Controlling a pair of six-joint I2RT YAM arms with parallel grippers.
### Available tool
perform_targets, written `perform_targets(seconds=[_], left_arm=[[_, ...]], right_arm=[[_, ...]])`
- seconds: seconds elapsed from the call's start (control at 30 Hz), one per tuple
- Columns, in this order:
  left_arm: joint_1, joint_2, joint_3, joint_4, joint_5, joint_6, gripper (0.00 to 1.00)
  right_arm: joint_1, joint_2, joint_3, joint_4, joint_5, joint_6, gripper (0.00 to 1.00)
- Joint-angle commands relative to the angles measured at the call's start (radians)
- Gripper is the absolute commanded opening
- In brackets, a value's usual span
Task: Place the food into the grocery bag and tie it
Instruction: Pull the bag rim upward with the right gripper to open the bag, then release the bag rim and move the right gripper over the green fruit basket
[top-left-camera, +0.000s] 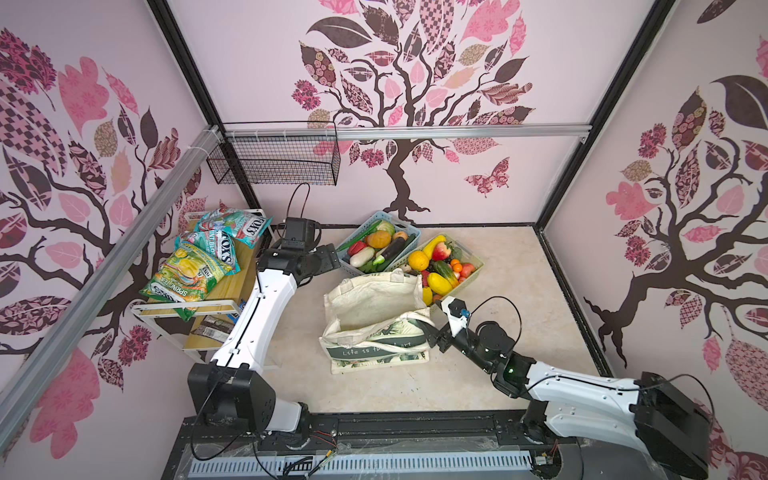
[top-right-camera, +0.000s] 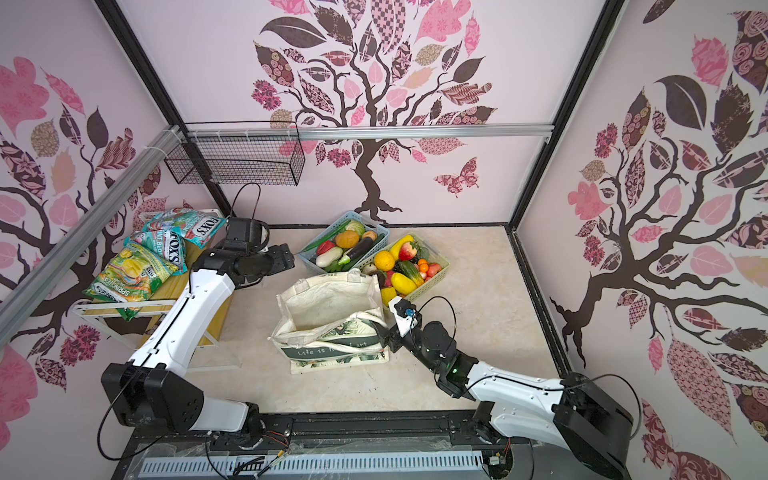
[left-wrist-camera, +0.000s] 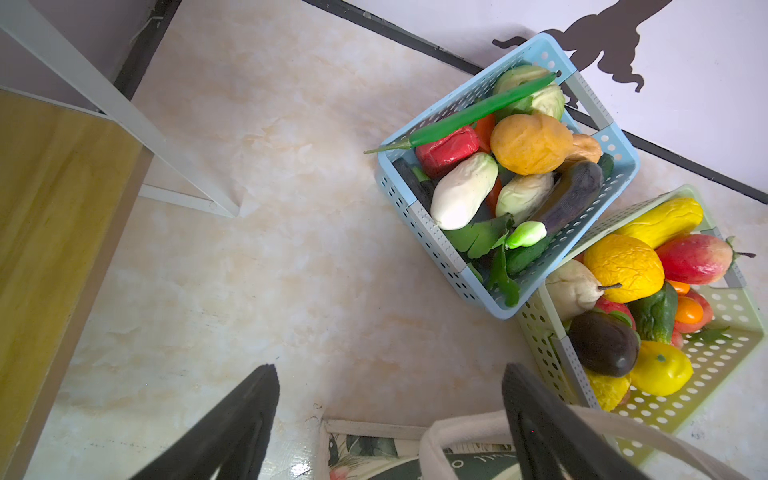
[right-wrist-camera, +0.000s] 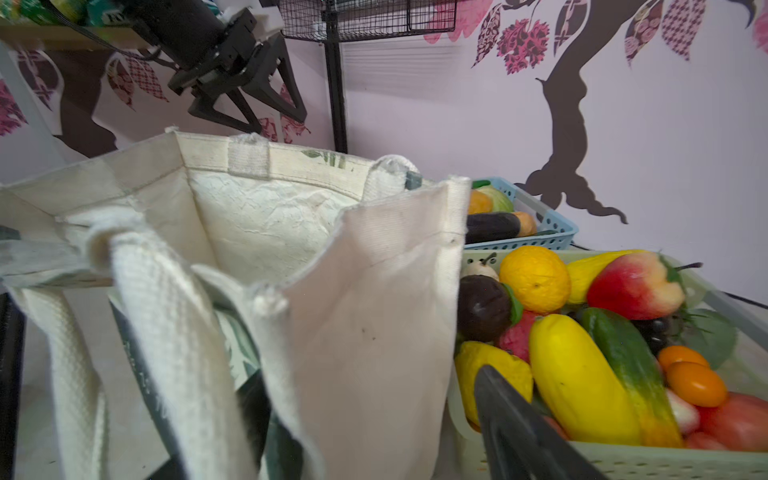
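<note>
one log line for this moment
left gripper: open, empty | right gripper: open, astride grocery bag side | food: in both baskets | grocery bag: upright, untied, no food seen inside

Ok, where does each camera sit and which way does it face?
Both top views: high above the base, looking down on left arm, right arm, grocery bag.
Left wrist: faces down at the blue basket; its open fingers show.
Right wrist: low beside the bag, facing the back wall; one finger and the left gripper show.
Shared: both wrist views show the green basket.
</note>
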Motion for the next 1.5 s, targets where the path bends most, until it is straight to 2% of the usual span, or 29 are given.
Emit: perform_targets(seconds=[0.0, 0.1, 0.2, 0.27, 0.33, 0.5, 0.77, 0.83, 0.97, 1.1, 1.27, 1.47], left_arm=[[-0.001, -0.030, -0.003, -0.005, 0.011, 0.011, 0.88], [0.000, -0.035, -0.013, -0.002, 0.019, 0.014, 0.88], [-0.001, -0.036, -0.022, 0.004, 0.023, 0.012, 0.88], [0.000, -0.037, -0.024, 0.005, 0.027, 0.011, 0.88], [0.000, -0.038, -0.026, 0.004, 0.033, 0.010, 0.88], [0.000, -0.047, -0.024, 0.001, 0.033, 0.013, 0.88], [-0.001, -0.051, -0.044, 0.010, 0.044, 0.010, 0.88], [-0.001, -0.052, -0.044, 0.010, 0.046, 0.010, 0.88], [-0.007, -0.054, -0.047, 0.010, 0.058, 0.004, 0.88], [-0.021, -0.053, -0.052, 0.009, 0.048, 0.002, 0.88], [-0.040, -0.056, -0.058, 0.010, 0.044, -0.003, 0.88], [-0.057, -0.054, -0.065, 0.009, 0.034, -0.005, 0.88]], right_arm=[[-0.004, -0.059, 0.174, -0.400, 0.097, 0.143, 0.85], [-0.010, -0.060, 0.291, -0.661, 0.083, 0.171, 0.89], [-0.041, -0.066, 0.345, -0.811, -0.031, 0.176, 0.95], [-0.095, -0.068, 0.376, -0.885, -0.147, 0.194, 0.97], [-0.135, -0.075, 0.401, -0.922, -0.239, 0.199, 0.97], [-0.139, -0.096, 0.476, -0.982, -0.368, 0.168, 0.97], [-0.140, -0.042, 0.630, -0.983, -0.462, 0.216, 0.97], [-0.140, -0.028, 0.648, -0.954, -0.450, 0.246, 0.96], [-0.173, 0.023, 0.696, -0.952, -0.252, 0.288, 0.91], [-0.297, 0.106, 0.739, -0.945, -0.246, 0.325, 0.84], [-0.412, 0.234, 0.782, -0.933, -0.254, 0.316, 0.82], [-0.504, 0.371, 0.802, -0.861, -0.243, 0.347, 0.87]])
